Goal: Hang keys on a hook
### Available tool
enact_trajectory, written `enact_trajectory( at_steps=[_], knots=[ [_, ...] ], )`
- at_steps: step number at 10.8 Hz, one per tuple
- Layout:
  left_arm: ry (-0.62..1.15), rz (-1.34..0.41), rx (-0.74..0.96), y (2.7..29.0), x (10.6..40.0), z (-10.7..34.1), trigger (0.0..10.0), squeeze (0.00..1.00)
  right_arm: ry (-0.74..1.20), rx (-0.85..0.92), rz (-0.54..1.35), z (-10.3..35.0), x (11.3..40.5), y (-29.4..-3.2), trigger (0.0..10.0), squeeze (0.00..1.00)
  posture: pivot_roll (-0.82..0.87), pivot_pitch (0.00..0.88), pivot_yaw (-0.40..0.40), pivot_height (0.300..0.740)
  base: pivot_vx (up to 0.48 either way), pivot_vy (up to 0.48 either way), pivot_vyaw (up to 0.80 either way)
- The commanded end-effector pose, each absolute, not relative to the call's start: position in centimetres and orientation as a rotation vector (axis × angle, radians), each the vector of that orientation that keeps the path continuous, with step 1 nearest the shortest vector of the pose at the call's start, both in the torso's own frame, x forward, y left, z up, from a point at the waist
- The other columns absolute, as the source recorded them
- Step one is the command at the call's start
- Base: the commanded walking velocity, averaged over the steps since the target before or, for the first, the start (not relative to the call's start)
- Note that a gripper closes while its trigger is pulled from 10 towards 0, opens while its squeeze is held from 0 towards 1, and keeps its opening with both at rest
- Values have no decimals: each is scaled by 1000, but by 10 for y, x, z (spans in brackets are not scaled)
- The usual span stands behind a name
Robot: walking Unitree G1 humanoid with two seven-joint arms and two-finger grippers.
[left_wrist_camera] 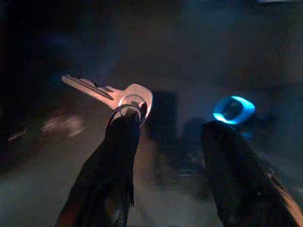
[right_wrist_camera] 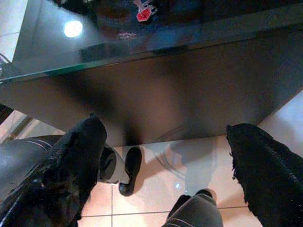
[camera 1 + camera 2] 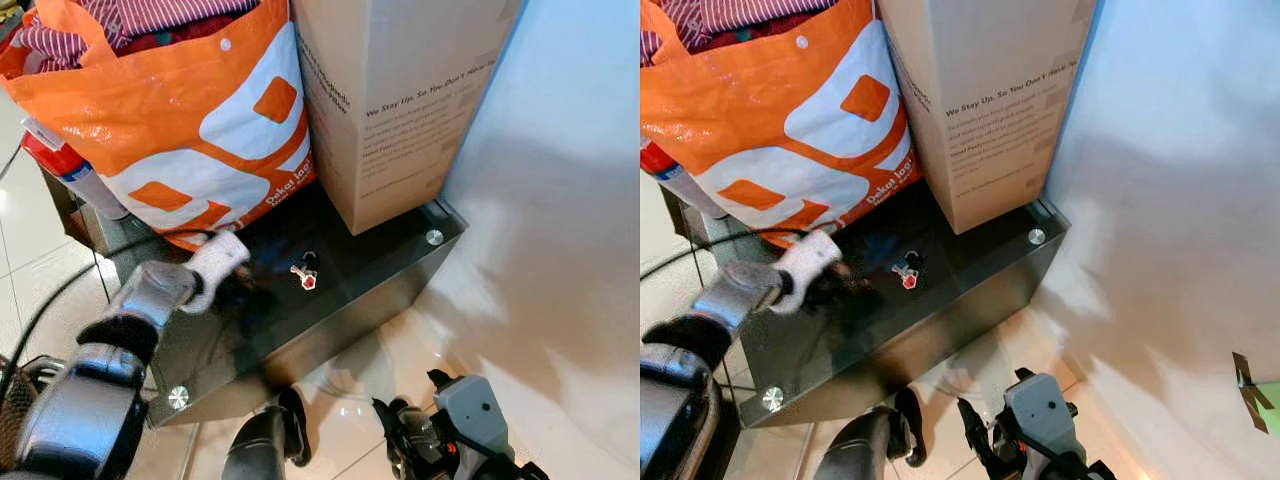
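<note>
Tiles of pale floor (image 3: pixel 560 300) are lying nearest, and the right gripper (image 2: pixel 165 142) is hanging idle low over them at the near right, its two black fingers standing wide apart in its wrist view. Just beyond, a low black glass table (image 3: pixel 400 265) is standing against the light wall (image 3: pixel 570 120), with round metal studs showing at its near left and far right corners. The left arm is reaching in from the near left across the glass, and the left gripper (image 1: pixel 170 132) is hovering low over the middle of the table top with its fingers apart. In the left wrist view one fingertip (image 1: pixel 124 127) is lying right at the ring end of a silver key (image 1: pixel 111 94), whether touching it I cannot tell, while the other fingertip is sitting near a bright blue ring-shaped glow whose nature I cannot tell. The keys (image 3: pixel 304 273), with a small red tag, are showing against the glass just right of the left gripper, near the table's middle. Farther back on the table, an orange and white shopping bag (image 3: pixel 190 130) stuffed with striped cloth is sitting at the left, and a tall cardboard box (image 3: pixel 400 100) with printed text is standing beside it at the right.
</note>
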State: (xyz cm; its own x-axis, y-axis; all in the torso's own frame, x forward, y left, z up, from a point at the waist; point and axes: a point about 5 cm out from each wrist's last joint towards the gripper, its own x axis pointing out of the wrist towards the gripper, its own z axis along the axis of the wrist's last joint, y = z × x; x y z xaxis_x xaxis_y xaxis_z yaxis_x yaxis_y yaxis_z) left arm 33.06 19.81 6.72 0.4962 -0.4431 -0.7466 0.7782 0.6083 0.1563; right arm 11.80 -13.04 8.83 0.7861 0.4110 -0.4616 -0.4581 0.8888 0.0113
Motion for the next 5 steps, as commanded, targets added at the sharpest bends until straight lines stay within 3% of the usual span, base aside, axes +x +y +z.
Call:
enact_trajectory(
  at_steps=[1,3,5],
  knots=[
    [862,-881,494,196,306,40,10000,0,475,-88,486,90,115,-127,10000,0,-261,290,102,732,0,0,0],
    [870,-996,464,183,294,41,10000,0,475,-88,485,89,115,-127,10000,0,-259,292,102,732,0,0,0],
    [898,-1037,519,194,283,45,10000,0,475,-85,483,89,115,-126,10000,0,-257,292,106,732,0,0,0]
  ],
)
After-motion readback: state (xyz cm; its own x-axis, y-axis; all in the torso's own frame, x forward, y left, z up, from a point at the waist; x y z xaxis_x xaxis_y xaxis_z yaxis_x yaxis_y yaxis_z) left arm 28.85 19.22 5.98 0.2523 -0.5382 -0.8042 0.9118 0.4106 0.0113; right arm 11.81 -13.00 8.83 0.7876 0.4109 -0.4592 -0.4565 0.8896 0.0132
